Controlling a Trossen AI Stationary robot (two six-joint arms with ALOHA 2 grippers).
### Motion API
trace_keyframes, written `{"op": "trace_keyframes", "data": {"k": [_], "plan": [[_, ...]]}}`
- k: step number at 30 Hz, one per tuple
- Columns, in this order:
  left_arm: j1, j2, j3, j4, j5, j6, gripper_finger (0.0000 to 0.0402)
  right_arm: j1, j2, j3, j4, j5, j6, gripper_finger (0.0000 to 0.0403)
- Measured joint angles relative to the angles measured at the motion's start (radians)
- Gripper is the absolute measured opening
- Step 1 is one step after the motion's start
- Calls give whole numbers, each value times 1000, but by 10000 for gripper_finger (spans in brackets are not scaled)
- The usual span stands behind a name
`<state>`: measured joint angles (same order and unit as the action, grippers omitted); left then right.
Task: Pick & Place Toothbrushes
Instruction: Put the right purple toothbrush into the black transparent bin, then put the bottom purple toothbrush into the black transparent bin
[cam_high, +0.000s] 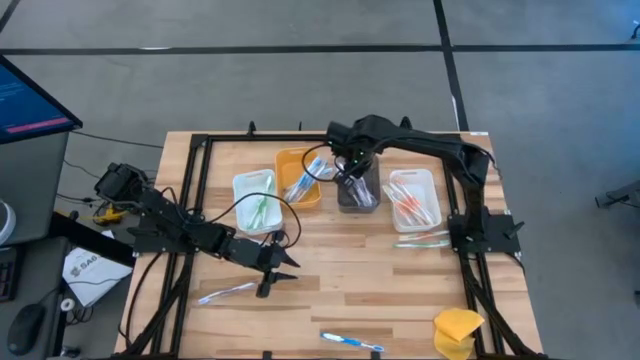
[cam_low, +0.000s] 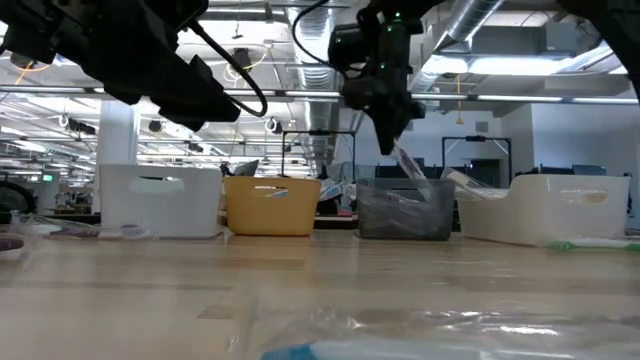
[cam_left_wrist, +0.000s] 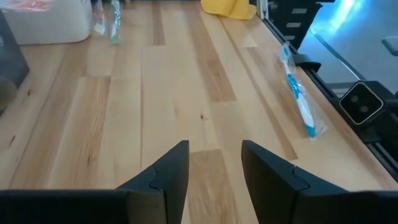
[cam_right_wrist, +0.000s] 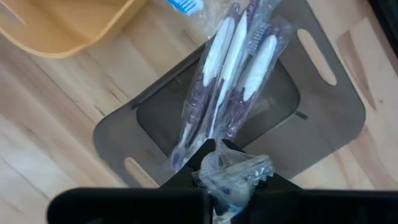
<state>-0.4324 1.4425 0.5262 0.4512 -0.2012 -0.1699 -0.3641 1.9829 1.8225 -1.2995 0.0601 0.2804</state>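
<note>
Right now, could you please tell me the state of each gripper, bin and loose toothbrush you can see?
Right gripper: shut on a wrapped toothbrush, above the grey bin.
Left gripper: open, empty, over bare table.
Grey bin: holds wrapped brushes.
Yellow bin: holds brushes.
White bin: holds green brushes.
Right white bin: holds orange brushes.
Blue toothbrush: loose, flat on the table's front edge.

We see a grey floor (cam_high: 300, 90) around the wooden desk (cam_high: 340, 290). Beyond it, we see ceiling ducts (cam_low: 480, 20) and strip lights (cam_low: 520, 65).
</note>
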Motion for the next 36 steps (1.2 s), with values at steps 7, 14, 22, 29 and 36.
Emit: {"op": "trace_keyframes", "data": {"k": [7, 14, 22, 29, 36], "plan": [[0, 0, 0, -8, 0, -3, 140, -19, 35, 0, 17, -2, -2, 12], [-7, 0, 0, -10, 1, -3, 140, -4, 35, 0, 23, -1, 7, 70], [-12, 0, 0, -10, 2, -3, 140, -1, 35, 0, -2, 0, 8, 124], [-12, -10, 0, -20, 2, -13, 140, -3, 30, 38, -62, -8, 26, 157], [-24, -213, 1, -180, 38, -103, 140, 78, -58, 94, -71, -7, 60, 171]]}}
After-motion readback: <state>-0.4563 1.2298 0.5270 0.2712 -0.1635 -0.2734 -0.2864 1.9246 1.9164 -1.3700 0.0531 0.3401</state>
